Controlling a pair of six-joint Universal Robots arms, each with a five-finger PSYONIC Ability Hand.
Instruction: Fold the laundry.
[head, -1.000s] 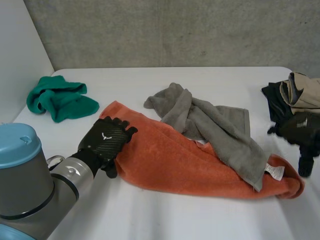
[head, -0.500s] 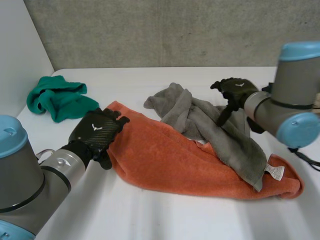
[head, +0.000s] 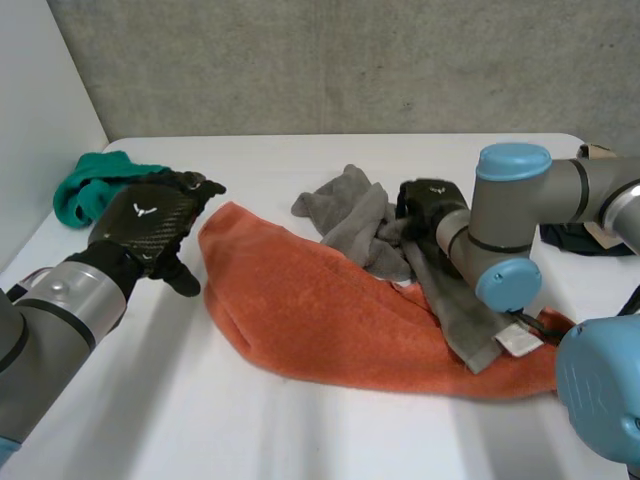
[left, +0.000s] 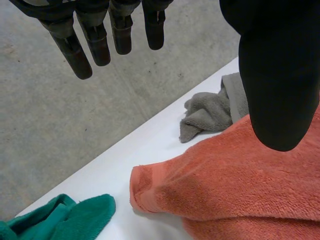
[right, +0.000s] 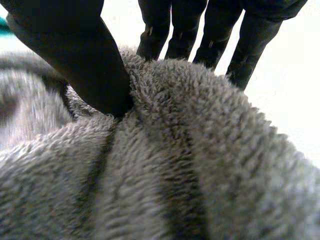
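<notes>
The white table (head: 300, 430) carries the whole load, and the biggest piece on it, the orange towel (head: 320, 320), lies stretched across the middle from my left side to my right. It has barely shifted, but its left end is now in clear view. A second ago my left hand (head: 150, 220) hovered over that end. Now it is lifted clear and drawn back toward the green cloth (head: 85, 190), with its fingers (left: 75, 50) straight, holding nothing.

The grey towel (head: 345, 215) is draped over the orange one and has changed more. It lay spread in a broad strip; now it is gathered narrower and bunched around its middle. That is my right arm (head: 510, 230) at work: it has swung in from the table's right edge and come down on the towel. My right hand (head: 425, 200) sits on the middle of the grey towel. In the right wrist view a ridge of grey pile is pinched between my thumb (right: 75, 60) and the fingers behind it, so I judge the grip made.

To me this means the sorting has started and the folding has not. The grey towel must come off the orange one before either can be laid flat. The small white label (head: 515, 342) at the grey towel's near end rests on the orange.
</notes>
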